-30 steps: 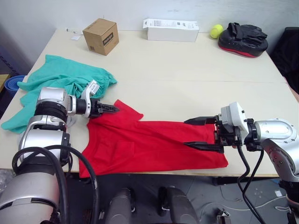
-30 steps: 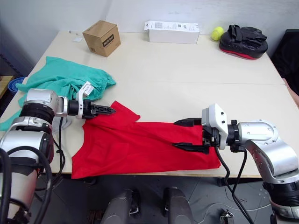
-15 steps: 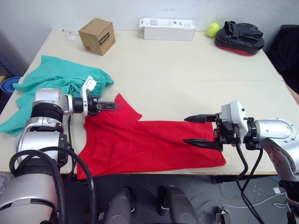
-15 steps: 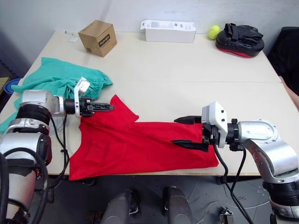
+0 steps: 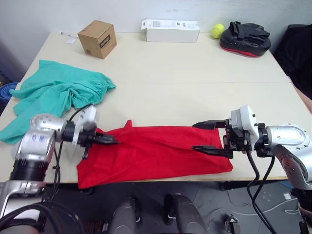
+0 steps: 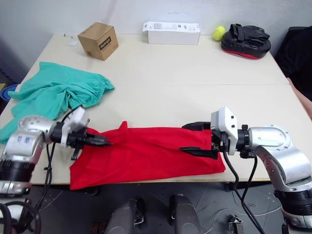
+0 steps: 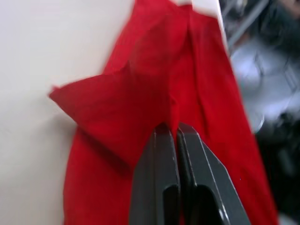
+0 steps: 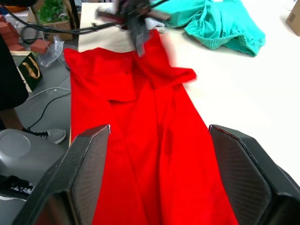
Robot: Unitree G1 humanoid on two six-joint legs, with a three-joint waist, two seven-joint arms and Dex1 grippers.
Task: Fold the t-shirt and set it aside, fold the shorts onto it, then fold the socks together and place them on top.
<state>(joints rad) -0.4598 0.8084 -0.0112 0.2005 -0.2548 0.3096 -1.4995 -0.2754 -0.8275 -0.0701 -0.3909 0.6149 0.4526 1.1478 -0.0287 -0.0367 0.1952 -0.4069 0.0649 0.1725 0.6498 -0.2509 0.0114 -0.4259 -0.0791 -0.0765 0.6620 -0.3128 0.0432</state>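
Here the t-shirt [image 5: 161, 151] lies along the near edge of the table [image 5: 195, 83], stretched into a long red band with its left end hanging slightly over the edge. The left gripper [image 5: 113, 142] sits at the shirt's left part, fingers pressed together on a fold of the red cloth — the left wrist view shows the fabric pinched between the two black fingers [image 7: 161, 178], with a pointed flap of shirt lying on the tabletop just beyond them. The right gripper [image 5: 201, 137] is over the shirt's right part, its fingers spread wide apart and holding nothing; in the right wrist view the red cloth runs between the two fingertips [image 8: 89, 173] without touching either.

The shorts [image 5: 58, 95] lie in a rumpled teal heap on the left side of the table, well apart from the right gripper and near the left arm, one leg trailing toward the table's left edge. Whether they touch the shirt cannot be told — the left arm is in front of that spot.

Along the far side of the table stand a small cardboard box [image 5: 97, 38], a long white carton [image 5: 170, 30], a yellow tennis ball [image 5: 217, 30] and, just beside the ball, a black-and-red padded mitt [image 5: 245, 40].
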